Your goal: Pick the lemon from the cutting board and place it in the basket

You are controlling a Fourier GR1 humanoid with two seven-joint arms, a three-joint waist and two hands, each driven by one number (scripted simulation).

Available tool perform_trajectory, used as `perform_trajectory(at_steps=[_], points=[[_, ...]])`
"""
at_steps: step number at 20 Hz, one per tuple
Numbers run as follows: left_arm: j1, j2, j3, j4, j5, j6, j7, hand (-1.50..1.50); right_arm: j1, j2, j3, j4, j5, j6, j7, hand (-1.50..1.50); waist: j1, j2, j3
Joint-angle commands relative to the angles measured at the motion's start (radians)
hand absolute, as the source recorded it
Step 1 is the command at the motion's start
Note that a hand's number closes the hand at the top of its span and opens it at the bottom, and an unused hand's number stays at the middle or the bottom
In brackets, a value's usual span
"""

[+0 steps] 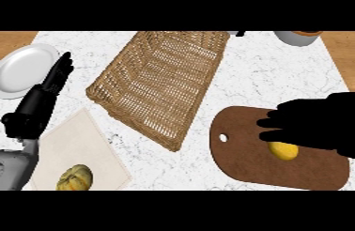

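Lemon [283,150] sits on the brown cutting board [277,164], near its right side, and I am at the pick-up step. My right robot hand [312,124] hangs right over it, and its dark fingers [273,124] point left. The lemon peeks out just under the palm. I cannot tell if the fingers are around it yet, so I think the grab is not done. Next I need to close on the lemon, lift it, and carry it left to the woven basket [156,84], which lies on the white surface [277,80] just beside the board. My left robot hand [42,101] rests open at the left edge, fingers up, near a white plate [24,68].
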Motion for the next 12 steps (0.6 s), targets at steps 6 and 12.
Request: perform_trajectory(at_steps=[6,12], points=[[0.017,-0.058,-0.002,-0.032,-0.061,0.016,0.031,0.00,0.023,0.170,0.047,0.130,0.314,0.084,-0.113,-1.50,-0.011,-0.002,0.002],[0.045,-0.038,0.053,-0.020,-0.036,-0.046,0.002,0.00,0.046,0.238,0.145,0.196,0.529,0.030,-0.207,-1.50,-0.010,-0.002,0.002]])
